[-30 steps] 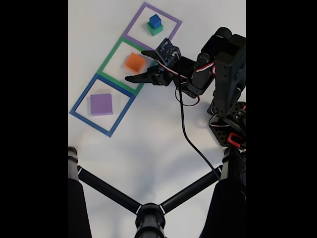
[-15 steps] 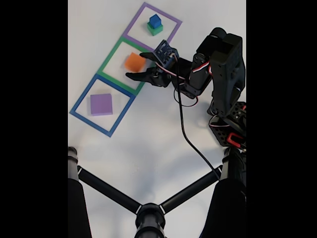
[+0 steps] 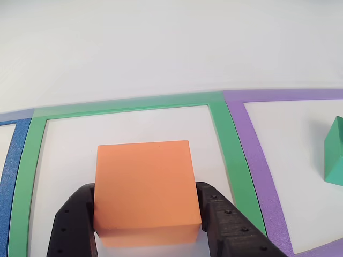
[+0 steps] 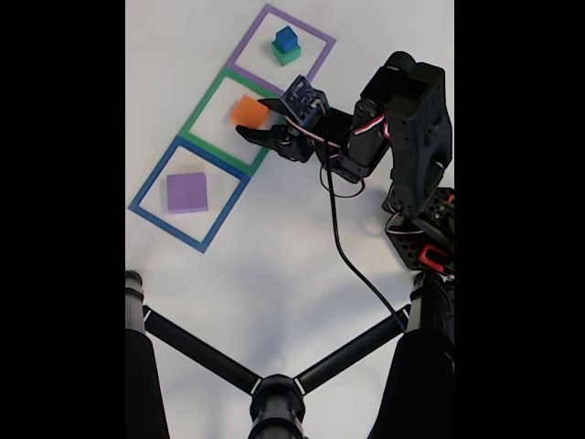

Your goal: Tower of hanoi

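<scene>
I'm looking at the orange block sitting inside the green square outline on the white table, and in the other view the gripper is bracketing it — one black finger is lying along the block's left face and the other along its right face. The fingers are lying right against the block's sides, though I cannot tell whether they are actually pressing on it. The block is resting flat on the table, its top face level.

In the fixed view the arm is reaching in from the right, with the gripper lying at the orange block's right edge inside the green square outline. The purple square outline is lying beyond it, and it is holding a blue block stacked on a green block; the other view is catching a corner of that green block at its right edge. The blue square outline — on the green one's other side — is holding a flat purple block. A black tripod is spreading across the bottom of the fixed view.
</scene>
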`<state>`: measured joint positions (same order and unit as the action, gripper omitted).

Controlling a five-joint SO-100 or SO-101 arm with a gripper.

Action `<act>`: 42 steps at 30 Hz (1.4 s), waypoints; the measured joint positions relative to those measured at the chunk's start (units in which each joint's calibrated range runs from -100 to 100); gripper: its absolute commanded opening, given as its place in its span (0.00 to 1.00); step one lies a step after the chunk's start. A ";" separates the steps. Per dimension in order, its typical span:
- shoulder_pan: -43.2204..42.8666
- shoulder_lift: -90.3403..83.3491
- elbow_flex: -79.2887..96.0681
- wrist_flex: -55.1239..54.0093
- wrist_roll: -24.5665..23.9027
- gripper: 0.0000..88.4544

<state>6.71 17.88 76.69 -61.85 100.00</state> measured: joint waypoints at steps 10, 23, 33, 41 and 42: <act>-0.58 -10.75 1.81 8.79 0.00 0.12; -3.21 -55.08 -22.88 86.19 0.00 0.11; -10.98 -60.20 -57.98 133.28 0.00 0.10; -16.81 -64.65 -68.99 146.66 0.00 0.10; -17.20 -65.07 -70.19 147.92 0.00 0.10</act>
<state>-10.50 -47.19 6.49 86.07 100.00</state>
